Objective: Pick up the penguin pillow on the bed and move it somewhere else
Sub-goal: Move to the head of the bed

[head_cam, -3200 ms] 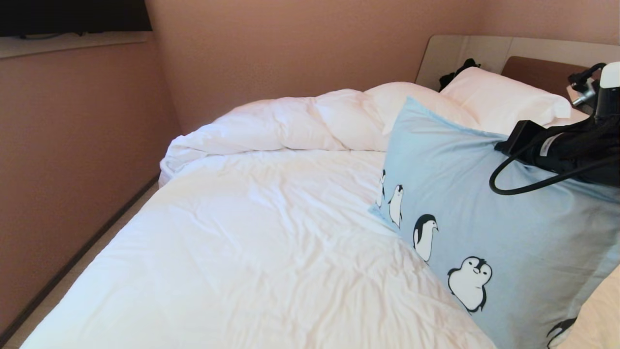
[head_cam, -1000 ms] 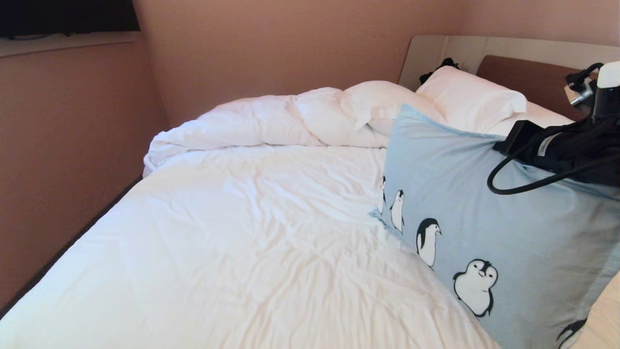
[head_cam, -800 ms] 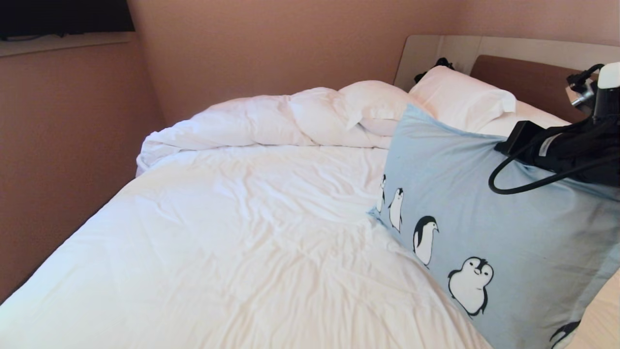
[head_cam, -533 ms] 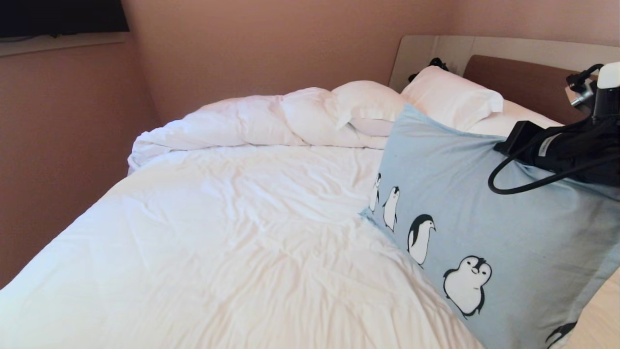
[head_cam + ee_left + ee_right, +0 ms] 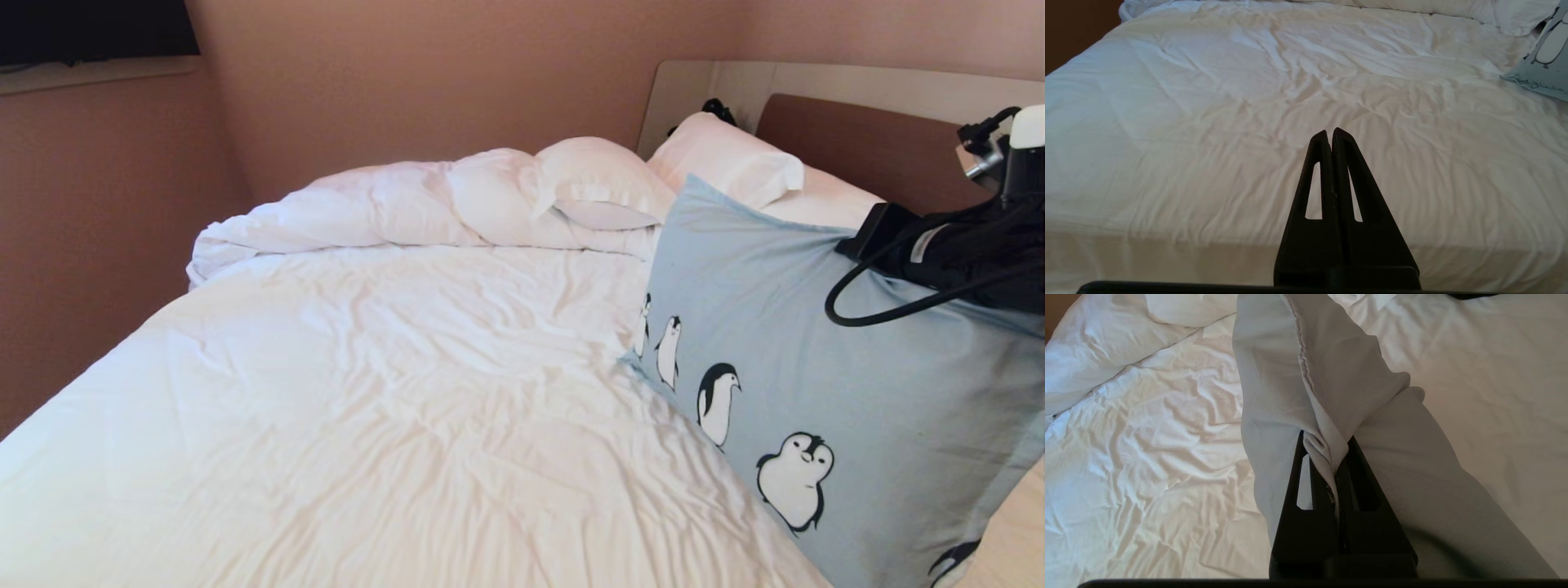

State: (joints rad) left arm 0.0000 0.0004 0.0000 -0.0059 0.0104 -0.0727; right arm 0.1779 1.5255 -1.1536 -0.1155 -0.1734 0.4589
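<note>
The penguin pillow point(image 5: 784, 327), light blue with a row of black-and-white penguins, hangs tilted over the right side of the bed point(image 5: 367, 392). Its lower corner is near the sheet. My right arm point(image 5: 955, 245) reaches to its upper edge from the right. In the right wrist view my right gripper point(image 5: 1326, 439) is shut on a bunched fold of the penguin pillow point(image 5: 1306, 375). My left gripper point(image 5: 1329, 132) is shut and empty, low over the near edge of the bed point(image 5: 1208, 122). A corner of the penguin pillow point(image 5: 1543, 61) shows far off to its side.
A bunched white duvet point(image 5: 392, 204) and two white pillows point(image 5: 604, 175) point(image 5: 727, 159) lie at the head of the bed. A black bundle point(image 5: 717, 106) sits by the brown headboard point(image 5: 857, 139). A wall point(image 5: 98, 204) runs along the bed's left side.
The bed, duvet and headboard have slid left in the picture, so the camera has moved. The pillow and right arm keep their place in view, with the grip unchanged.
</note>
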